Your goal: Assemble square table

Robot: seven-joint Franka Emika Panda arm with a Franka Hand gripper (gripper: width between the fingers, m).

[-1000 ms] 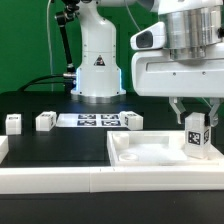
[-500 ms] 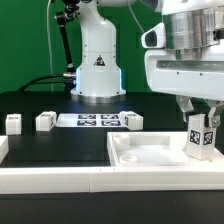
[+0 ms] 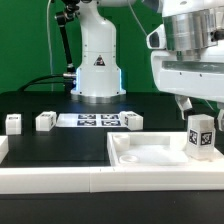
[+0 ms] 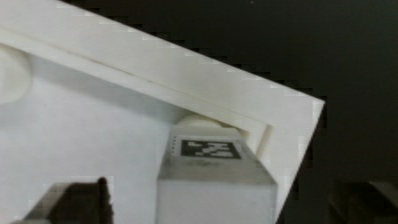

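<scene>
The white square table top (image 3: 150,152) lies at the exterior view's lower right, its raised rim (image 4: 196,75) running across the wrist view. One white leg (image 3: 201,137) with a black-and-white tag (image 4: 210,150) stands upright in the top's near right corner. My gripper (image 3: 200,108) hangs just above that leg. It is open, and its dark fingers (image 4: 75,200) stand to either side of the leg with a gap showing. Three more legs rest on the black table: one (image 3: 13,123) at the far left, one (image 3: 45,121) beside it and one (image 3: 132,120) behind the top.
The marker board (image 3: 90,120) lies flat in front of the arm's white base (image 3: 97,65). A long white border rail (image 3: 60,182) runs along the front edge, and another piece (image 3: 3,150) sits at the left edge.
The jaws have spread and let go of the leg, which now stands on its own in the corner. The gripper has shifted a little toward the exterior view's right.
</scene>
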